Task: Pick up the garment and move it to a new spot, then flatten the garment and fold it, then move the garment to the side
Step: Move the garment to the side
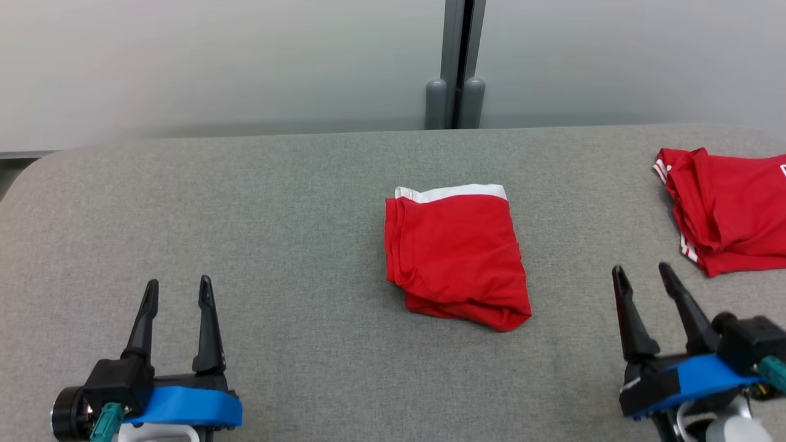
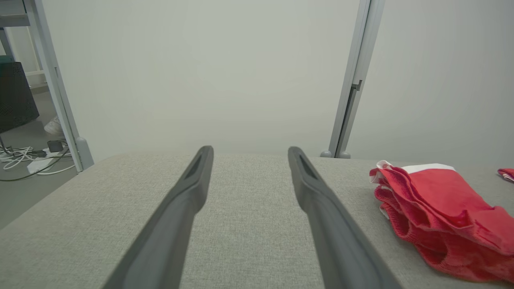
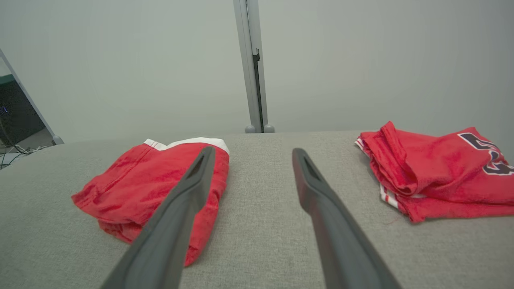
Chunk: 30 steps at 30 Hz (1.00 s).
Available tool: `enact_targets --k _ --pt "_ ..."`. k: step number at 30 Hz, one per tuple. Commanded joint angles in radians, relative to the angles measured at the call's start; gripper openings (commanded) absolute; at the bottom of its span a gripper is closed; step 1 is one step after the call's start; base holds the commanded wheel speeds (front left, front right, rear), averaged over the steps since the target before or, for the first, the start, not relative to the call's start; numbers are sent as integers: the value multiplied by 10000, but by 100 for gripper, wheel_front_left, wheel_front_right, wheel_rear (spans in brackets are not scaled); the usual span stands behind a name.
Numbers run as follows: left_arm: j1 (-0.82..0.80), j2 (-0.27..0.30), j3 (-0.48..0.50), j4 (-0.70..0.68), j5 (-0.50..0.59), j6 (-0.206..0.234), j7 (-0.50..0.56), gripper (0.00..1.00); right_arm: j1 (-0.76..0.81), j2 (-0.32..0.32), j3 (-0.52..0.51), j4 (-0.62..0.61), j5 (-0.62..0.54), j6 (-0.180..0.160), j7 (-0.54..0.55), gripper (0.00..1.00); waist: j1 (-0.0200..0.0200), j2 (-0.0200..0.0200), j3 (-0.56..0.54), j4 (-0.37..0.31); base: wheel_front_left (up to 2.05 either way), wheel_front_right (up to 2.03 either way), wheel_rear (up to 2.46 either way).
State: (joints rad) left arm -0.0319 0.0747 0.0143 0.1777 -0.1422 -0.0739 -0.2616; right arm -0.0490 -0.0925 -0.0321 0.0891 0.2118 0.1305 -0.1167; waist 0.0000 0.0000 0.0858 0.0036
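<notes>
A red garment point(image 1: 457, 258) with a white band along its far edge lies folded in a compact rectangle at the middle of the grey table point(image 1: 276, 215). It also appears at the right of the left wrist view as the garment point(image 2: 437, 212) and at the left of the right wrist view as the garment point(image 3: 148, 192). My left gripper point(image 1: 178, 290) rests open at the lower left, well clear of the cloth, its fingers point(image 2: 188, 200) apart over bare fabric. My right gripper point(image 1: 642, 275) stands open at the lower right with nothing between its fingers point(image 3: 317, 192).
A second red garment point(image 1: 727, 209) with white stripes and dark lettering lies folded at the table's far right edge, also seen as the second garment point(image 3: 433, 168). A grey partition wall with a post point(image 1: 455, 61) stands behind the table. Cables lie on the floor point(image 2: 24, 156) beyond the left edge.
</notes>
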Motion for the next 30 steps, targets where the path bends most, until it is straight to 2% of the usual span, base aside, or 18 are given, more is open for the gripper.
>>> enact_targets --k 1,7,14,25,30 --pt "-185 13 -31 -39 -17 10 -47 100 -322 -71 10 5 -75 7 23 100 0 0 50 37 0 0 0" --pt "-558 -38 -266 -39 -2 -27 -47 100 -1838 -348 425 341 -109 7 631 100 0 0 430 323 0 0 0" --pt "-1056 -137 -581 33 -117 -22 -47 100 -3449 -744 749 1388 -74 7 1494 100 0 0 960 932 0 0 0" --pt "-1592 -233 -1032 153 -348 75 -47 100 -4283 -1330 1100 4140 -200 7 1663 100 0 0 1843 1802 0 0 0" --pt "-1694 -243 -1072 192 -427 130 -47 100 -4366 -1251 1170 5287 90 7 1443 100 0 0 1921 1975 0 0 0"
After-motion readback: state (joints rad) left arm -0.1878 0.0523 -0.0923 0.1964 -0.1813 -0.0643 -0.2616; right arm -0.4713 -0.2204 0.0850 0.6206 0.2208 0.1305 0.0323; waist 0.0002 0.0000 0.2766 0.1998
